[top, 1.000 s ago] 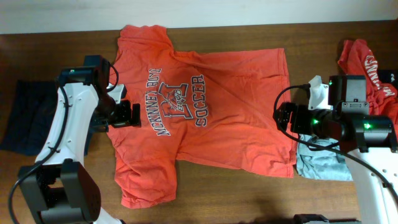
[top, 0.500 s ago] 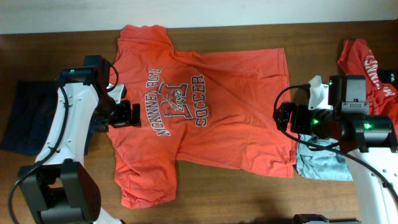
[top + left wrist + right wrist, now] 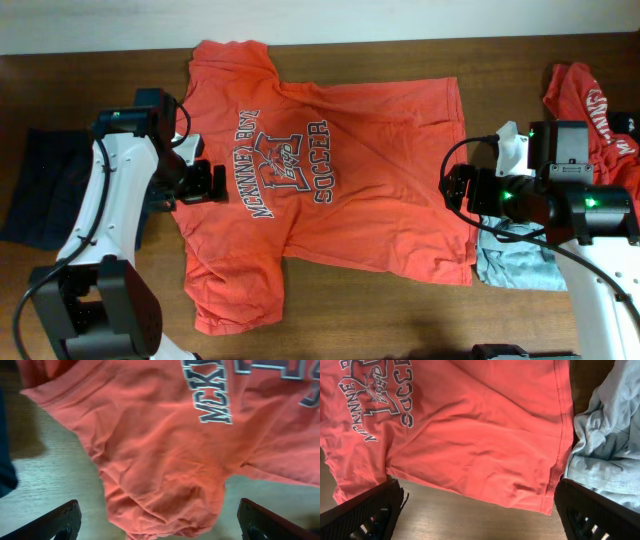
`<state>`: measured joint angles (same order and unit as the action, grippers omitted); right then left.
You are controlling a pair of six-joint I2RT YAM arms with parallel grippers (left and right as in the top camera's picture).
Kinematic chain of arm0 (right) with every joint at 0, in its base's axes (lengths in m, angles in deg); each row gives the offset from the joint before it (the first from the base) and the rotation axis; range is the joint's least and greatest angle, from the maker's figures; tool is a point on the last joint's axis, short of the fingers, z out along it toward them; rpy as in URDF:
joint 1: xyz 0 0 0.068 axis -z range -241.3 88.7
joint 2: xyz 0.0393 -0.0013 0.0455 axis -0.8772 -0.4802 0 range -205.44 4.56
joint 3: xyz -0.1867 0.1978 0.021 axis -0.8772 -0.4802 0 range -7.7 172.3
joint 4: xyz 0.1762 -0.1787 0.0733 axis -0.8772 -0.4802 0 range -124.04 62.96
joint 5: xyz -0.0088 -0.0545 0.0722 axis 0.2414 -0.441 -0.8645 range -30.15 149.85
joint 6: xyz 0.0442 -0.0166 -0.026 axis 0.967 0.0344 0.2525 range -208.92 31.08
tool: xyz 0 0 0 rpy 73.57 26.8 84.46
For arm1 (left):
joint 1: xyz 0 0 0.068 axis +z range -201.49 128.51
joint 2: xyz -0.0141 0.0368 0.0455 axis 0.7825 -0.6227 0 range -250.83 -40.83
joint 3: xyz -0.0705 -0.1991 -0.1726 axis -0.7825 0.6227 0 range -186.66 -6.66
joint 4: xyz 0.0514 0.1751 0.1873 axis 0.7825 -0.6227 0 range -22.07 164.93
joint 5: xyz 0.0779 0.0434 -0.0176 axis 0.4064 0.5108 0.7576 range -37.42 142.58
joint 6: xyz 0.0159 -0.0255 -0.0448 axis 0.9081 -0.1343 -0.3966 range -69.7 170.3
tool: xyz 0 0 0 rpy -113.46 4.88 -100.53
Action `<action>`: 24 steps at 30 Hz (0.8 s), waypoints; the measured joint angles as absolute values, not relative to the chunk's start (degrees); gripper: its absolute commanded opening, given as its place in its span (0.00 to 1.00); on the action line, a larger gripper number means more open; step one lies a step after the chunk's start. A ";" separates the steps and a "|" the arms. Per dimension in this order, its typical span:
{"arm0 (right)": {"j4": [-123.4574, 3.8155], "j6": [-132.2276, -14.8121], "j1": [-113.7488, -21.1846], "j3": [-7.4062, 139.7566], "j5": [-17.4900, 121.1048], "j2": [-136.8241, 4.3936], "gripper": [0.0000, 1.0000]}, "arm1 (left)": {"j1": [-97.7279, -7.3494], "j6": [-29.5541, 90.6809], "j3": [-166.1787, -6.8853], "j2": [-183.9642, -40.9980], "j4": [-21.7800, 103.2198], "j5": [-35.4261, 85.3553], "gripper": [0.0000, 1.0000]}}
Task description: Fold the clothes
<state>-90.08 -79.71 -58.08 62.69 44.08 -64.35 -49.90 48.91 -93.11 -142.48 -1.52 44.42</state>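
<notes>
We find the orange-red short-sleeved cotton T-shirt with grey-white chest print [image 3: 320, 180] spread print-up across the middle of the brown wooden table [image 3: 100, 80], no fold yet made. The left gripper [image 3: 205, 185] stands over its rumpled collar end and the right gripper [image 3: 455, 188] over its hem, each with jaws wide apart and holding nothing. We judge the step in hand to be positioning for the first fold. The next move calls for both arms to lower and pinch matching shirt edges, then carry one side over the print. The right arm must avoid the crumpled pale grey-blue garment [image 3: 515, 265] just beside the hem. A red printed tee [image 3: 585, 105] and a dark navy garment [image 3: 40, 185] wait at the table ends.
</notes>
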 measured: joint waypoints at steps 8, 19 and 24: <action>-89.78 -79.66 -58.08 62.69 44.08 -64.35 0.99 | -49.90 49.24 -93.09 -142.48 -5.74 39.24 0.91; -90.34 -79.68 -58.08 62.69 44.06 -64.46 0.99 | -44.53 46.97 -84.00 -124.01 -6.41 39.78 0.99; -90.69 -79.68 -58.08 62.69 44.08 -65.48 0.99 | -44.33 41.22 -72.76 -117.10 -5.47 39.70 0.97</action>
